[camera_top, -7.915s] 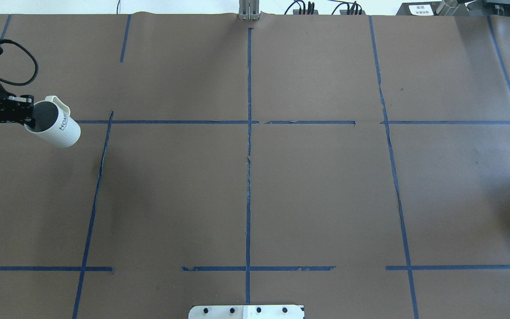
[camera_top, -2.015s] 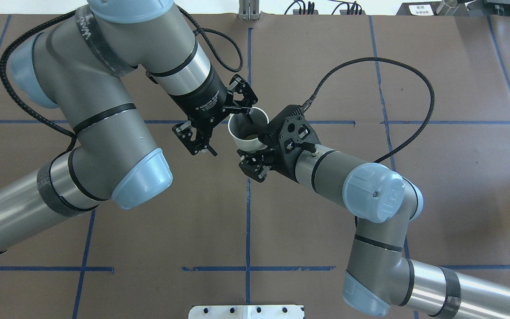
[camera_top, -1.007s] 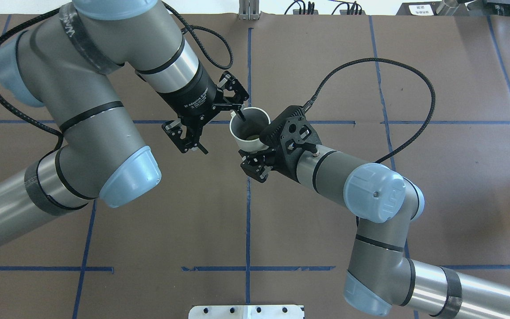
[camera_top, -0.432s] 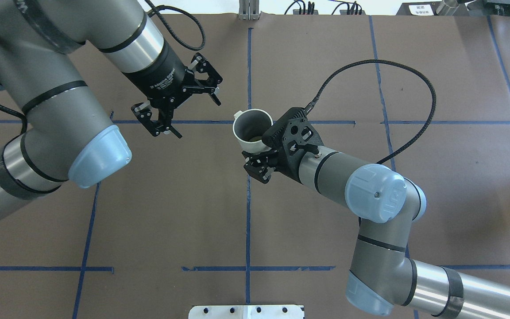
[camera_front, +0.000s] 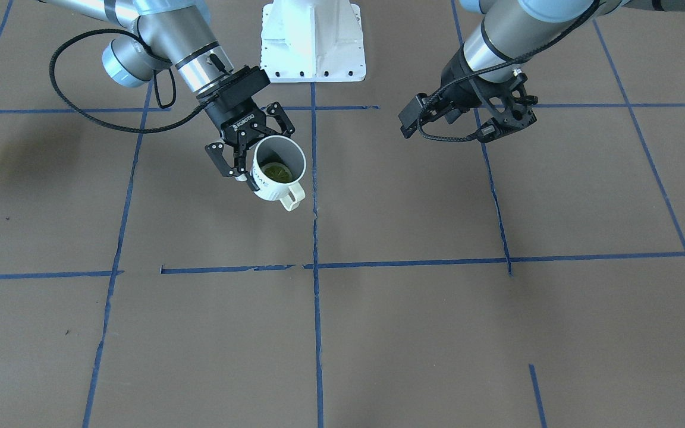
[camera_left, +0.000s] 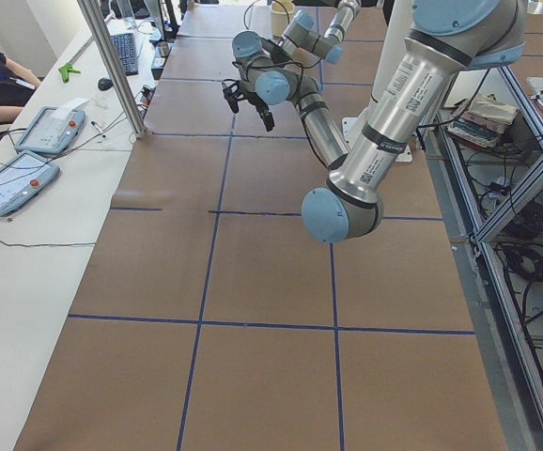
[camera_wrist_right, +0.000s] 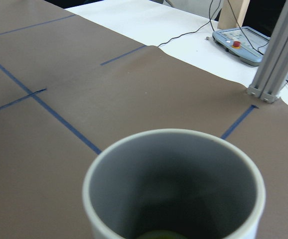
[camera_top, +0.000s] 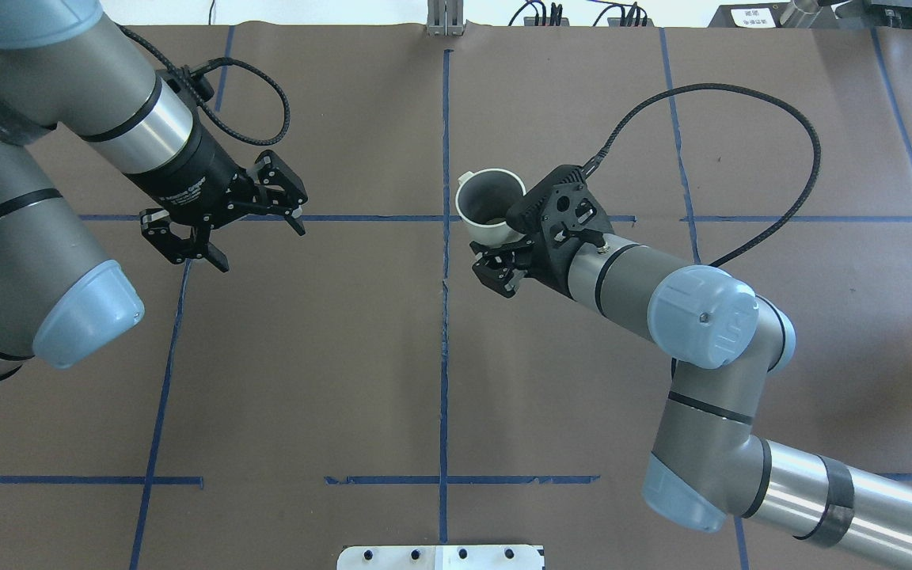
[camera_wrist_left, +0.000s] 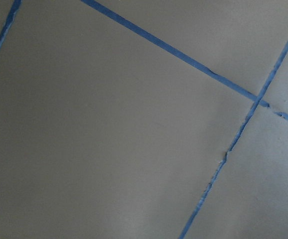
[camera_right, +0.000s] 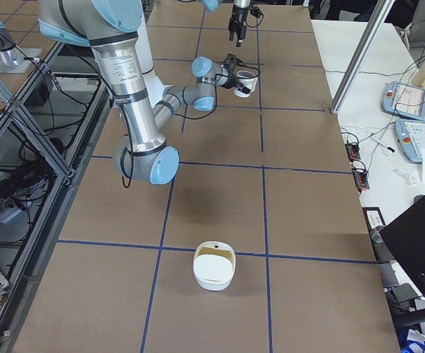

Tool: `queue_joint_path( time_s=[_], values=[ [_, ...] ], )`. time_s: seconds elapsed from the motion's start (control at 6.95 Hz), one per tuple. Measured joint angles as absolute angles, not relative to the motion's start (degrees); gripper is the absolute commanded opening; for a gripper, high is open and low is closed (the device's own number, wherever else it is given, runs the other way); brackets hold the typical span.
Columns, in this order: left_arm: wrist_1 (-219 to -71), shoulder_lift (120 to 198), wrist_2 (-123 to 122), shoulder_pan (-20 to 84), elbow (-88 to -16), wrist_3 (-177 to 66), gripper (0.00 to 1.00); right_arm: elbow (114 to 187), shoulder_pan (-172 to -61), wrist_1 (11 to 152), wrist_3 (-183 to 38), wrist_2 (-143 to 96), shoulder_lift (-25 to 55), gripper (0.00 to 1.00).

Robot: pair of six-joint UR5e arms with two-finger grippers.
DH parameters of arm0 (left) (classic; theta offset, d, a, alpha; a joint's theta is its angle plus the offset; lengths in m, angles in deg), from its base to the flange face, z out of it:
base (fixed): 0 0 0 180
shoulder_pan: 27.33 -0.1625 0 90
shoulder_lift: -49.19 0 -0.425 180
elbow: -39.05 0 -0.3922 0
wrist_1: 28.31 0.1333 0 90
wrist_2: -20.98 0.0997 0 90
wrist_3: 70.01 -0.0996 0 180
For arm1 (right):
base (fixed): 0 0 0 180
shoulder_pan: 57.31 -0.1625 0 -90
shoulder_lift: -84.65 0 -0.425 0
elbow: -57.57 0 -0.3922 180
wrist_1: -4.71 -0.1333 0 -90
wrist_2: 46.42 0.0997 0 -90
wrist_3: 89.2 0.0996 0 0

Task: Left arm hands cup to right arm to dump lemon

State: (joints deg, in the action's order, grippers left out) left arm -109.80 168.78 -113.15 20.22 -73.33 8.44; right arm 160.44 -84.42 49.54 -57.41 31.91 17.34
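Note:
The white cup (camera_front: 277,169) hangs tilted above the table's middle, its handle pointing away from the robot. My right gripper (camera_front: 257,159), marked ROBOTIQ, is shut on the cup's side (camera_top: 490,204). The yellow-green lemon (camera_front: 277,172) lies inside the cup, and its top edge shows at the bottom of the right wrist view, under the cup's rim (camera_wrist_right: 174,149). My left gripper (camera_top: 262,251), the skeletal one, stands open and empty well to the left of the cup. It also shows open in the front view (camera_front: 458,126). The left wrist view holds only brown table paper and blue tape lines.
Blue tape lines (camera_top: 444,317) divide the brown table cover into squares. A white bowl (camera_right: 214,266) sits near the table's end on my right. A white base plate (camera_top: 440,556) lies at the near edge. Tablets (camera_left: 27,155) and a seated person are beyond the far edge.
My left gripper has let go of the cup's rim and pulled back to the left, open. The right gripper has carried the cup a little to the right.

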Motion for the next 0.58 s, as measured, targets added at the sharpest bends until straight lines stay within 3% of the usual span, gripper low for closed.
queue_joint_path(
  time_s=[0.58],
  values=[
    [-109.68,162.99,-109.42,19.97,-73.73,-7.07,1.00,165.48,-90.64,46.62,-38.87,31.79,6.07,0.34]
  ],
)
